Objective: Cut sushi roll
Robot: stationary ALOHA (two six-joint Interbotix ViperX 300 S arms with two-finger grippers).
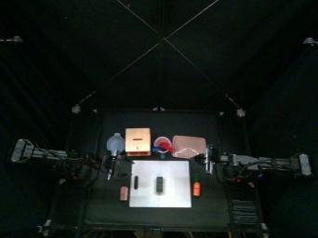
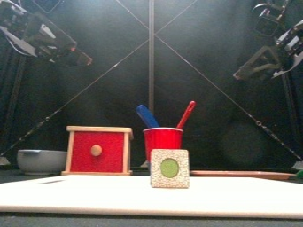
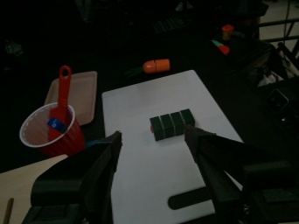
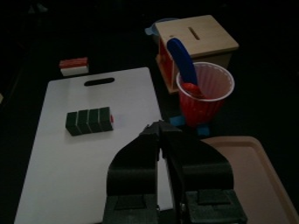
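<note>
The sushi roll (image 3: 176,124) is a short dark log scored into chunks, lying near the middle of the white cutting board (image 3: 187,166). The top view shows the sushi roll (image 1: 162,183) on the board (image 1: 174,172), and the front view shows its pale end with a green centre (image 2: 169,168). My left gripper (image 3: 153,136) hovers open over the board's left side, its jaws spread wider than the roll and short of it. My right gripper (image 4: 162,134) is shut with nothing between its jaws, above the board's right edge; the roll (image 4: 90,120) lies ahead of it.
Behind the board stand a red cup (image 1: 162,144) holding a blue and a red utensil, a wooden box with a red front (image 2: 98,151), a grey bowl (image 2: 42,160) and a pink tray (image 1: 188,144). Orange-red items lie beside the board on the left (image 1: 125,192) and right (image 1: 196,189).
</note>
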